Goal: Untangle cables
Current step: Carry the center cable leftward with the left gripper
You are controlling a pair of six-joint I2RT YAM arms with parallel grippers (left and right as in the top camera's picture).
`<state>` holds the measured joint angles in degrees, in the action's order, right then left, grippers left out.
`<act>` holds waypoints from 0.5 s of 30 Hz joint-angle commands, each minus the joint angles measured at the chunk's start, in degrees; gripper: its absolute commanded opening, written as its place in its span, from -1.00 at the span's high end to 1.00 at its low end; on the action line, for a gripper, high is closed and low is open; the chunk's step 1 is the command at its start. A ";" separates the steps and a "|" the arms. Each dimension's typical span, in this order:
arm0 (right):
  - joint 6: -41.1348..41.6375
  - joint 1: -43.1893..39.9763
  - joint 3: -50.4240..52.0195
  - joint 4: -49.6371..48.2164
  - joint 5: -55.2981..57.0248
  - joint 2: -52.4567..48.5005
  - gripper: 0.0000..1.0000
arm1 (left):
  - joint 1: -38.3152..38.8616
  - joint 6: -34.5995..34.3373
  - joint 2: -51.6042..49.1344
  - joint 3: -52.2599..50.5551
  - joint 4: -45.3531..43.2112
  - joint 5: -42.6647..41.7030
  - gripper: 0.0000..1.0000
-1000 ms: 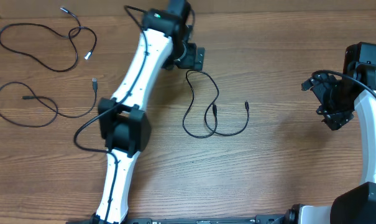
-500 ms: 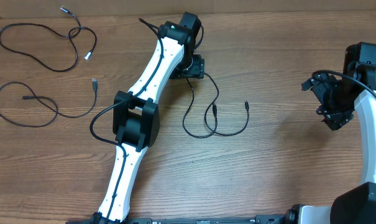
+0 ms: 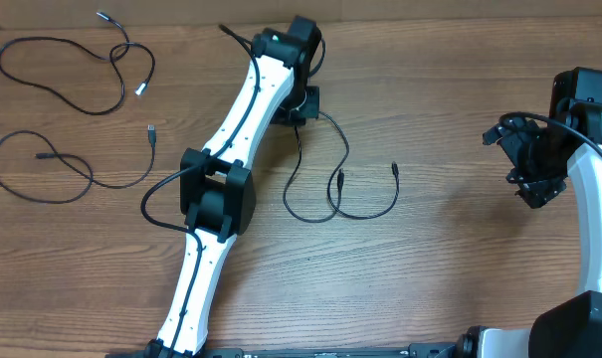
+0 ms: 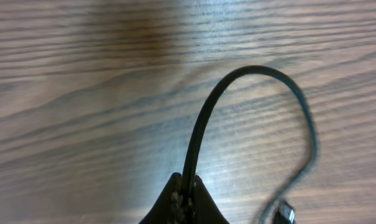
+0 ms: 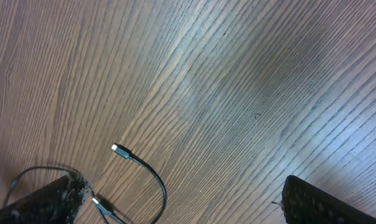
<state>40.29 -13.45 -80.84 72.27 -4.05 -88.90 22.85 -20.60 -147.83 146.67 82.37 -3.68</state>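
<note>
1. My left end effector (image 3: 302, 104) is pinched shut on the far bend of the middle cable (image 3: 364, 217). In the left wrist view the cord comes straight out from between my fingertips (image 4: 175, 200), arches over and drops back toward a plug (image 4: 286, 214).
2. From that pinch the rest of the middle cable lies toward the near edge of the bench (image 3: 450, 288) and a little toward my right arm. It sags in a loose loop, with its two small plug ends resting near each other, apart from the grip.
3. Its long axis runs roughly far-to-near. To open the loop, I judge the pull should go away from the loop, not across it.
4. My right end effector (image 3: 535, 184) hangs well apart from the loop with its fingers (image 5: 48, 199) spread wide and nothing between them. Only two plugs and some cord show in its wrist view, so the left arm is clearly the nearer one.
5. The other two cables, the far one (image 3: 112, 59) and the nearer one (image 3: 151, 131), lie separately at the left, well apart from this one.
</note>
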 commanded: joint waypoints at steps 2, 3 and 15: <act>0.22 -0.13 -0.50 -0.17 0.59 -0.17 -1.00 | 0.02 -1.31 10.05 7.78 4.94 2.40 0.92; 0.22 -0.13 -0.50 -0.17 0.57 -0.17 -1.00 | 0.02 -2.73 12.00 8.33 5.81 2.40 0.92; 0.22 -0.13 -0.50 -0.17 0.57 -0.17 -1.00 | -0.04 -11.37 37.75 8.66 10.80 2.91 0.91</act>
<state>40.29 -13.47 -80.84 72.20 -4.03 -88.90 22.85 -28.69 -114.45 155.09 93.08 -1.85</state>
